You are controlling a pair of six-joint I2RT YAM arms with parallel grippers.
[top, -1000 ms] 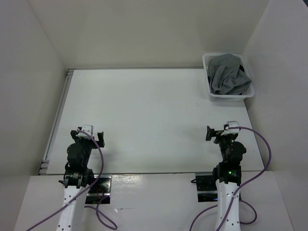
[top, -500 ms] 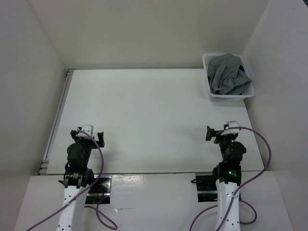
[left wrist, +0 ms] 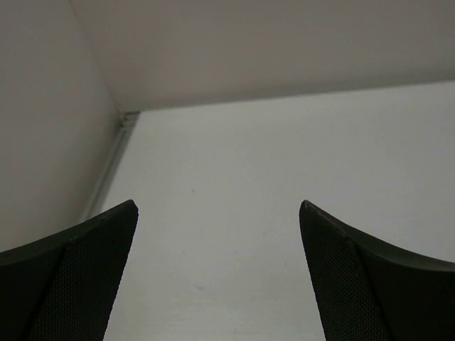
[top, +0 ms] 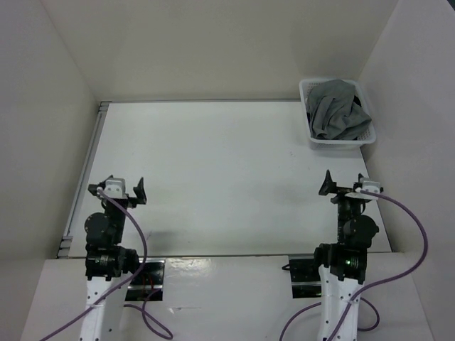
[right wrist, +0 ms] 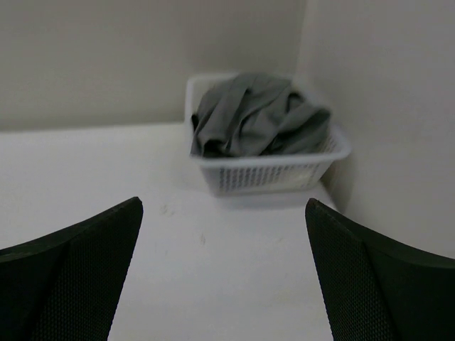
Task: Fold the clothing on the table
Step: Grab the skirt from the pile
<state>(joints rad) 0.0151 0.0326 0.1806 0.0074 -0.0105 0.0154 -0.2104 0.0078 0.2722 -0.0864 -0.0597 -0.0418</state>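
Observation:
The clothing (top: 334,110) is a bundled medium-grey garment lying in a white slatted basket (top: 338,144) at the table's (top: 213,156) far right corner. The right wrist view shows the clothing (right wrist: 249,121) heaped above the basket's rim (right wrist: 270,174). My left gripper (top: 117,190) hangs open near the table's front left, over bare white surface (left wrist: 284,156). Its fingertips (left wrist: 121,220) have nothing between them. My right gripper (top: 348,188) is open at the front right, pointing toward the basket, well short of it.
White walls close in the table on the left, back and right. A metal rail (top: 85,170) runs along the left edge. A dark fabric edge (top: 366,106) shows at the basket's right side. Purple cables trail from both arms.
Both arms have shifted: the left gripper moved left and slightly toward the far side, the right gripper moved right and slightly farther out. Both jaws stay open. The clothing has not moved.

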